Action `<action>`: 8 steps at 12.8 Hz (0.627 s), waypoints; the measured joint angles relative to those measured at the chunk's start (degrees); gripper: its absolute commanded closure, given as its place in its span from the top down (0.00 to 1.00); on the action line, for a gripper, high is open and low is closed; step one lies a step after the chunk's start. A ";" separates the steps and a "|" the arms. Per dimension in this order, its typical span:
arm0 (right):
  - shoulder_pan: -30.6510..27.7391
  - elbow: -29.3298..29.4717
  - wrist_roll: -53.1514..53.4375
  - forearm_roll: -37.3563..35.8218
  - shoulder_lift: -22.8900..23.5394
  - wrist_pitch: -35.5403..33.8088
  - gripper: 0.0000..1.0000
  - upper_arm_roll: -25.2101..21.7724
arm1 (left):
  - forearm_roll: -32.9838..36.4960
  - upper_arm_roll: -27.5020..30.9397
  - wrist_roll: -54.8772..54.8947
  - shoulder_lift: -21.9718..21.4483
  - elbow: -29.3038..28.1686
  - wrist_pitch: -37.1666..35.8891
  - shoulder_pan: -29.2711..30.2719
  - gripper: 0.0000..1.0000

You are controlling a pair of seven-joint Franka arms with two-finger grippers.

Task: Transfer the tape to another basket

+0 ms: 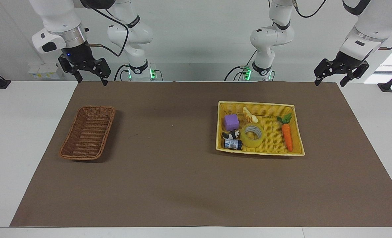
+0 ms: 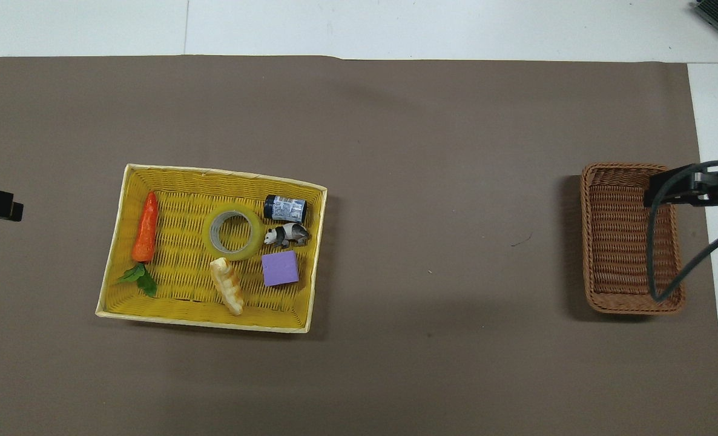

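Note:
The tape [image 1: 252, 135], a yellow-green roll with a grey-white core, lies flat in the middle of the yellow basket [image 1: 258, 104]. It also shows in the overhead view [image 2: 233, 231], inside the yellow basket [image 2: 226, 172]. The brown wicker basket [image 1: 87, 132] stands empty toward the right arm's end of the table, also seen from overhead [image 2: 630, 239]. My right gripper [image 1: 93, 80] hangs open and empty, high in the air at that end. My left gripper [image 1: 330, 82] hangs open and empty, high at the left arm's end. Both are well apart from the tape.
In the yellow basket, beside the tape, lie an orange carrot [image 1: 287, 135], a purple cube [image 1: 231, 122], a small panda figure [image 1: 232, 134], a dark little bottle [image 1: 233, 144] and a pale bread-like piece [image 1: 250, 115]. A brown mat [image 1: 169, 185] covers the table.

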 measured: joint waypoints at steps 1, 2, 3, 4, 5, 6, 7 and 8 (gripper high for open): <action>0.00 0.00 0.00 0.00 0.00 0.00 1.00 0.00 | 0.00 0.09 0.00 -0.01 -0.11 -0.10 0.00 1.00; 0.00 0.00 0.00 0.00 0.00 0.00 1.00 0.00 | 0.00 0.20 0.00 -0.01 -0.22 -0.21 0.01 1.00; 0.00 0.00 0.00 0.00 0.00 0.00 1.00 0.00 | 0.00 0.25 0.00 -0.02 -0.30 -0.24 0.01 1.00; 0.00 0.00 0.00 0.00 0.00 0.00 1.00 0.00 | 0.00 0.26 0.00 -0.03 -0.36 -0.25 0.01 1.00; 0.00 0.00 0.00 0.00 0.00 0.00 1.00 0.00 | 0.00 0.32 0.00 -0.04 -0.36 -0.25 0.01 1.00; 0.00 0.00 0.00 0.00 0.00 0.00 1.00 0.00 | 0.00 0.39 -0.01 -0.07 -0.37 -0.25 0.03 1.00; 0.00 0.00 0.00 0.00 0.00 0.00 1.00 0.00 | 0.00 0.44 -0.01 -0.07 -0.37 -0.25 0.03 1.00; 0.00 0.00 0.00 0.00 0.00 0.00 1.00 0.00 | 0.00 0.44 -0.08 -0.07 -0.37 -0.25 0.03 1.00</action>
